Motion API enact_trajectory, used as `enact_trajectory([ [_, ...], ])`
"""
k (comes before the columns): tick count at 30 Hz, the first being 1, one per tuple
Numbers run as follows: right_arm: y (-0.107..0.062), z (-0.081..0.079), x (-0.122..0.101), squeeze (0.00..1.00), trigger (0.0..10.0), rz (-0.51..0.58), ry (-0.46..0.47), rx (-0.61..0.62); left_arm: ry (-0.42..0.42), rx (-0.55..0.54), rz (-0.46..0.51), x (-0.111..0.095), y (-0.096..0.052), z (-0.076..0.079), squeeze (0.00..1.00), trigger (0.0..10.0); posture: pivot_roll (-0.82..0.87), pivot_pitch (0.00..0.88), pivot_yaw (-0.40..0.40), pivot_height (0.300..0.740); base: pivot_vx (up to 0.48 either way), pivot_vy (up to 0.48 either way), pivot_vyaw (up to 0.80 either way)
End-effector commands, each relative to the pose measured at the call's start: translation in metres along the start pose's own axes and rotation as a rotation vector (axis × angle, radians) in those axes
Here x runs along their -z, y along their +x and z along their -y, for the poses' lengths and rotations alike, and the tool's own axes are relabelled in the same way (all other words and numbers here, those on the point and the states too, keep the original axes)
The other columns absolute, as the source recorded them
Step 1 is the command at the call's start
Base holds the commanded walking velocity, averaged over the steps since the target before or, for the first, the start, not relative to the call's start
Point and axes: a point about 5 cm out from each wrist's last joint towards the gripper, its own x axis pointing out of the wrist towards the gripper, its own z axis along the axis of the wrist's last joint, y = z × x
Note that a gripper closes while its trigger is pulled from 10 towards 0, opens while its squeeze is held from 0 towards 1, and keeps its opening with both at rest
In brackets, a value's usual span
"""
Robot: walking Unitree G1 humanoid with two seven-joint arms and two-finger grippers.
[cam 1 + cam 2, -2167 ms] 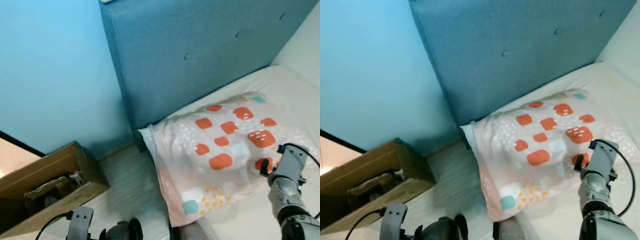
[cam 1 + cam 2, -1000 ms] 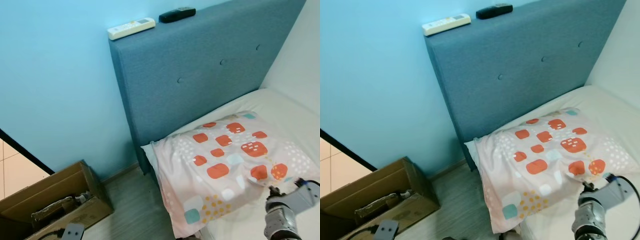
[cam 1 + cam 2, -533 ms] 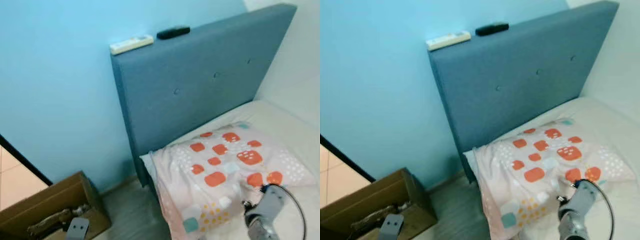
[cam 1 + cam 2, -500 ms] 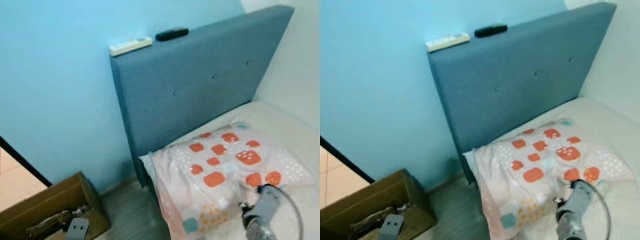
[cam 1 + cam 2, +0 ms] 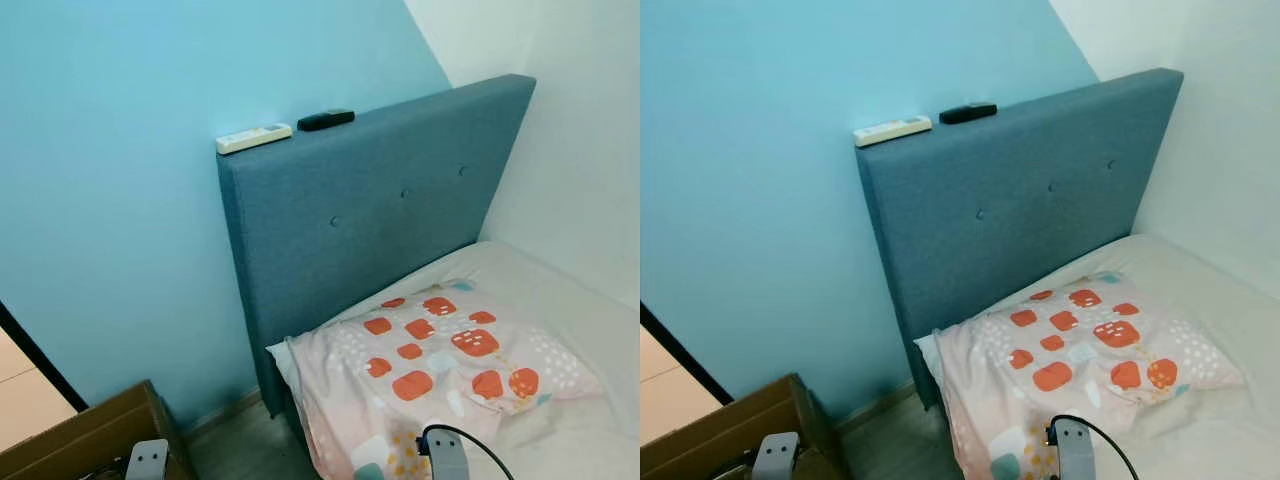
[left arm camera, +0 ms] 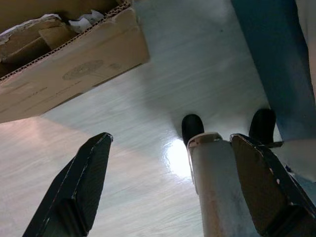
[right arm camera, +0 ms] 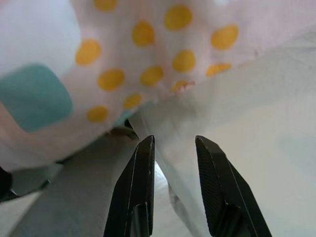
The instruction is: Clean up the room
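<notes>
A pink pillow with orange squares lies on the white mattress, against the blue headboard. On top of the headboard rest a white remote and a black remote. My right gripper hangs low by the pillow's dotted corner and the mattress edge, open by a narrow gap with nothing in it. My left gripper is wide open above the floor, near the cardboard box. Both arms show at the bottom edge of the eye views.
The open cardboard box holding scraps stands on the wooden floor left of the bed. My own silver leg and black feet stand between box and bed frame. A blue wall lies behind, a white wall on the right.
The camera has risen and tilted up, bringing the headboard top and both remotes into view. My right arm has dropped from the pillow's front edge to the bottom of the picture.
</notes>
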Motion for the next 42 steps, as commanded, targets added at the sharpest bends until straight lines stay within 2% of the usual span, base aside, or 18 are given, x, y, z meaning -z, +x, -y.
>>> enact_trajectory([
  [1,0.000,0.001,0.003,0.00,10.0,-0.020,-0.048,-0.006,-0.031,-0.019,-0.035,0.003,0.001,0.003,0.00,10.0,-0.03,0.000,0.005,0.720,0.000,0.000,0.00],
  [3,0.000,0.001,0.001,0.00,10.0,-0.022,-0.086,-0.010,-0.033,-0.028,-0.057,0.006,0.000,0.004,0.00,10.0,-0.03,0.004,0.009,0.720,0.000,0.000,0.00],
  [7,0.000,0.001,0.000,0.00,10.0,-0.022,-0.100,-0.010,-0.033,-0.035,-0.075,0.009,0.000,0.005,0.00,10.0,-0.03,0.007,0.011,0.720,0.000,0.000,0.00],
  [12,0.002,-0.009,-0.011,0.00,10.0,-0.006,-0.156,-0.041,-0.018,-0.032,-0.087,0.009,0.001,0.009,0.00,10.0,-0.02,0.012,-0.001,0.720,-0.312,0.000,0.00],
  [18,0.003,-0.014,-0.020,0.00,10.0,0.008,-0.210,-0.059,-0.021,-0.031,-0.085,0.008,0.001,0.014,0.00,10.0,-0.01,0.013,-0.017,0.720,-0.292,0.000,0.00],
  [23,0.003,-0.012,-0.021,0.00,10.0,0.008,-0.222,-0.058,-0.022,-0.028,-0.090,0.010,0.001,0.015,0.00,10.0,-0.02,0.012,-0.018,0.720,-0.288,0.000,0.00],
  [33,0.001,-0.001,-0.007,0.00,10.0,-0.037,-0.214,-0.028,-0.015,-0.031,-0.111,0.016,0.000,0.014,0.00,10.0,-0.03,0.013,-0.014,0.720,-0.286,0.000,0.00],
  [42,0.001,0.002,-0.002,0.00,10.0,-0.051,-0.215,-0.017,-0.010,-0.027,-0.111,0.016,0.000,0.015,0.00,10.0,-0.03,0.013,-0.013,0.720,-0.284,0.000,0.00],
])
